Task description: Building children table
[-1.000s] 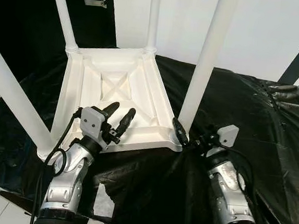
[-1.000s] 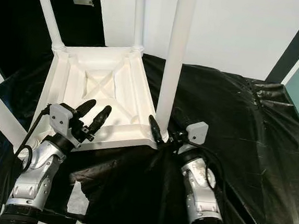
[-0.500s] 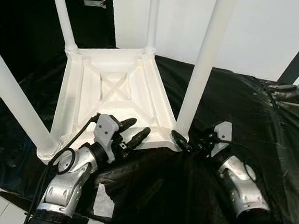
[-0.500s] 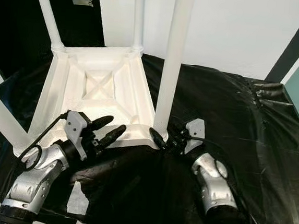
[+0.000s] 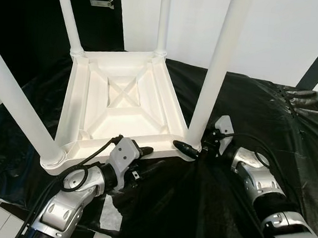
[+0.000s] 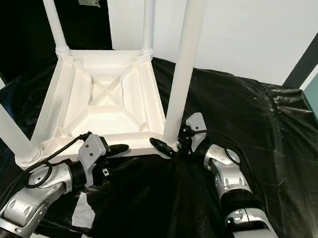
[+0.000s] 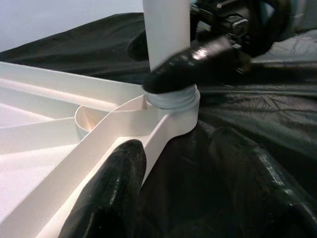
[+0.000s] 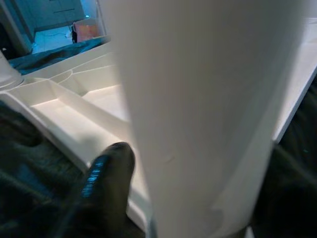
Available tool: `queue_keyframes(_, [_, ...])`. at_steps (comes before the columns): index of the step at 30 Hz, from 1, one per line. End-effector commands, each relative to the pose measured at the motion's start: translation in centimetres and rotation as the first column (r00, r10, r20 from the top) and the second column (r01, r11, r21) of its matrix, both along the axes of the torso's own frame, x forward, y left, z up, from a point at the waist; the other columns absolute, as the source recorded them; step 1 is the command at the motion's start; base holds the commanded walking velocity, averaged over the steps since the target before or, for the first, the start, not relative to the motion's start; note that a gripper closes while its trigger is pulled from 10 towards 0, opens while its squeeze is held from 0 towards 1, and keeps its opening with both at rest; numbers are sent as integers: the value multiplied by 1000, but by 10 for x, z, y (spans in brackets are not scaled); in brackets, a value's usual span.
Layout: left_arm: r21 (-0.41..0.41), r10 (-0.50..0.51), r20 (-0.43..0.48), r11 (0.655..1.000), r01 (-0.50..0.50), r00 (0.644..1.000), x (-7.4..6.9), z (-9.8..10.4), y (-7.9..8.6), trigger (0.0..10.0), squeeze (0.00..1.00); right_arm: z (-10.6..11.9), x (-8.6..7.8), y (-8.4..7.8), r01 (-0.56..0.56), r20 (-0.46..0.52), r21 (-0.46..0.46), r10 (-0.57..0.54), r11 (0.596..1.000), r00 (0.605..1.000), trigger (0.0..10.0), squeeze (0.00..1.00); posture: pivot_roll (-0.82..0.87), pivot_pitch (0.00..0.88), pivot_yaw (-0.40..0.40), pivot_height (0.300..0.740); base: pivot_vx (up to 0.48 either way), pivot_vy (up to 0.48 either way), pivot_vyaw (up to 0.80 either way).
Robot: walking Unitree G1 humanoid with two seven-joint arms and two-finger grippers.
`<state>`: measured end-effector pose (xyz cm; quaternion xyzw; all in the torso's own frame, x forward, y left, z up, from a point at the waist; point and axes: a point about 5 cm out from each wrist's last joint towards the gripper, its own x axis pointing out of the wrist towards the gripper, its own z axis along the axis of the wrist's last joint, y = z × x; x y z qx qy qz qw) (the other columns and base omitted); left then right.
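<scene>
Left gripper (image 5: 144, 161) has dropped from inside the upturned white plastic table top (image 5: 118, 107) to its near rim, fingers apart astride the edge. Right gripper (image 5: 192, 148) has swung in and closed around the base of the near-right white tubular leg (image 5: 213, 73), probably seating it. Table sits upside down on black sheeting (image 5: 249, 110).

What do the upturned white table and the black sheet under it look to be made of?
The table looks like moulded plastic with a smooth, slightly glossy finish: its underside shows cast ribs and a crossed brace, and the round legs sit in collared corner sockets. The black sheet looks like thin plastic film, since it crinkles sharply and throws shiny highlights; coated fabric cannot be ruled out.
</scene>
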<state>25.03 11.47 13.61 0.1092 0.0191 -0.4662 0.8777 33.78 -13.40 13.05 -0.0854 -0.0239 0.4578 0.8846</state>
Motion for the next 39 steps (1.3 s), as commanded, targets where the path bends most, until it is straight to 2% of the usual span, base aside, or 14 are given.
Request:
queue_keyframes(1, [18, -151, -31, 988, 151, 988, -7, 1, -4, 10000, 0, -3, 0, 0, 3, -12, 6, -3, 1000, 1000, 0, 0, 95, 0, -45, 740, 0, 0, 0])
queue_keyframes(9, [-10, -123, -41, 992, 122, 992, -7, 3, -3, 10000, 0, -10, -5, 2, 96, -41, 58, -94, 994, 995, 0, 0, 88, 0, -44, 740, 0, 0, 0])
queue_keyframes(10, [-12, -124, -42, 992, 123, 991, -7, 3, -4, 10000, 0, -12, -6, 6, 154, -32, 61, -153, 986, 988, 4588, 0, 83, 0, -45, 740, 0, 0, 0])
queue_keyframes(11, [-13, -124, -43, 992, 123, 991, -7, 3, -5, 10000, 0, -13, -6, 6, 170, -25, 57, -169, 984, 985, 4588, 0, 83, 0, -45, 740, 0, 0, 0])
queue_keyframes(12, [-14, -125, -43, 992, 124, 991, -7, 4, -5, 10000, 0, -15, -8, 10, 214, -22, 45, -214, 976, 977, 10000, 0, 77, 0, -42, 740, 0, 0, 0])
queue_keyframes(17, [-16, -125, -44, 992, 125, 991, -5, 3, -6, 10000, 0, -21, -13, 21, 338, -40, 47, -337, 940, 941, 10000, 0, 67, 0, -36, 740, 0, 0, 0])
queue_keyframes(18, [-17, -125, -46, 992, 124, 991, -4, 3, -6, 10000, 0, -24, -16, 27, 428, -54, 57, -426, 902, 903, 10000, 0, 66, 0, -37, 740, 0, 0, 0])
queue_keyframes(19, [-17, -125, -46, 992, 124, 991, -4, 3, -6, 10000, 0, -24, -16, 27, 428, -54, 57, -426, 902, 903, 10000, 0, 66, 0, -37, 740, 0, 0, 0])
queue_keyframes(22, [-22, -125, -45, 992, 124, 991, -3, 4, -7, 10000, 0, -27, -25, 42, 548, -38, 68, -547, 833, 836, 10000, 0, 56, 0, -37, 740, 0, 0, 0])
queue_keyframes(25, [-26, -125, -43, 992, 124, 991, -1, 5, -8, 10000, 0, -26, -31, 56, 600, -46, 93, -599, 794, 799, 10000, 0, 55, 0, -37, 740, 0, 0, 0])
queue_keyframes(29, [-28, -130, -43, 991, 129, 991, -1, 5, -9, 10000, 0, -21, -39, 77, 553, -65, 134, -550, 822, 833, 10000, 0, 51, 0, -40, 740, 0, 0, 0])
queue_keyframes(37, [-25, -129, -36, 992, 128, 991, 2, 6, -9, 10000, 0, -16, -42, 69, 578, -71, 156, -575, 801, 815, 10000, 8, 51, 0, -44, 740, 0, 0, 0])
queue_keyframes(38, [-25, -127, -36, 992, 126, 991, 2, 6, -9, 10000, 0, -16, -43, 68, 578, -65, 156, -576, 801, 815, 10000, 616, 51, 0, -44, 740, 0, 0, 0])
queue_keyframes(39, [-25, -125, -35, 992, 124, 992, 2, 6, -9, 10000, 0, -15, -44, 65, 584, -67, 159, -582, 796, 811, 10000, 1000, 51, 0, -45, 740, 0, 0, 0])
